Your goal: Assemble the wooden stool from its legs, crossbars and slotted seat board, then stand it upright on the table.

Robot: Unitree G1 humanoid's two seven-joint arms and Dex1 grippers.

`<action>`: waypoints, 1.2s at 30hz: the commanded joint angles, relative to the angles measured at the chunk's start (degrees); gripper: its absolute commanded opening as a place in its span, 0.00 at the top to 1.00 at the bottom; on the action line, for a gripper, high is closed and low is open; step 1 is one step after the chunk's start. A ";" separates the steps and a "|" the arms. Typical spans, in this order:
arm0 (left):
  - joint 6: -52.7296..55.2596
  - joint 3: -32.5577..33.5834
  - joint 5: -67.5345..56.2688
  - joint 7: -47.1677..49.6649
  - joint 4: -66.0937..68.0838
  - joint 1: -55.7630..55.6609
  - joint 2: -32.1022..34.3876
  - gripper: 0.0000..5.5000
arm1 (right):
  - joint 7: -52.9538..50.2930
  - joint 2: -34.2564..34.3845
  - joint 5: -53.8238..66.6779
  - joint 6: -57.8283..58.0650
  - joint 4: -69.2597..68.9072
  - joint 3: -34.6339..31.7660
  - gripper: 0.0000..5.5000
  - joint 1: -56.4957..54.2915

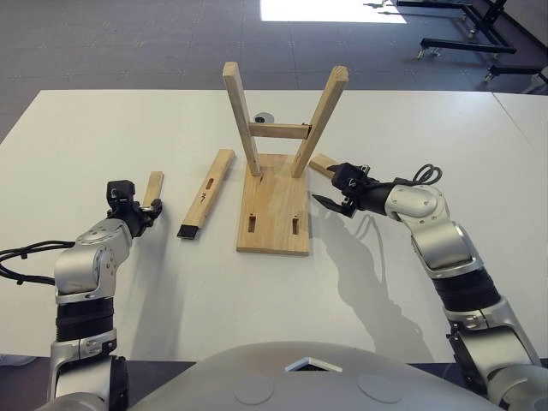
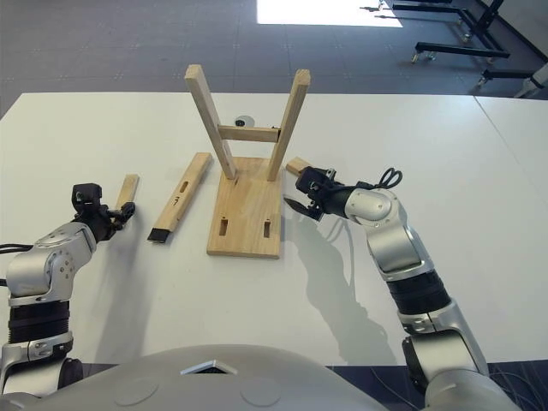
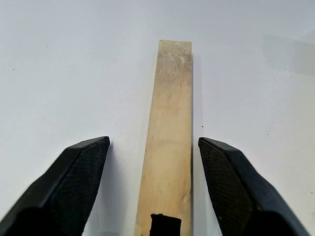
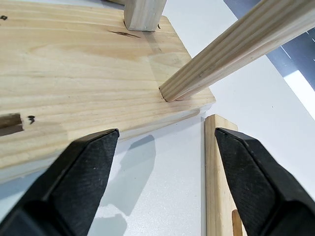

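Short crossbar (image 3: 172,98) lies between the left hand's (image 3: 152,147) spread fingers, seemingly untouched.

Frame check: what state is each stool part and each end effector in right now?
Left end effector: open, straddling the short bar.
Right end effector: open, empty.
Short bar: lying flat, not gripped.
Seat board: lying flat, two slots empty.
Standing legs: plugged into the seat board, pointing up.
Crossbar: joined between those legs.
Loose leg: lying flat, unattached.
Right-side piece: lying flat, loose.
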 commanded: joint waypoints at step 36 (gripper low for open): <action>-1.02 10.83 -16.46 -12.80 -19.31 -40.82 12.83 0.77 | 0.81 -5.30 43.29 29.34 16.00 -37.05 0.34 -42.37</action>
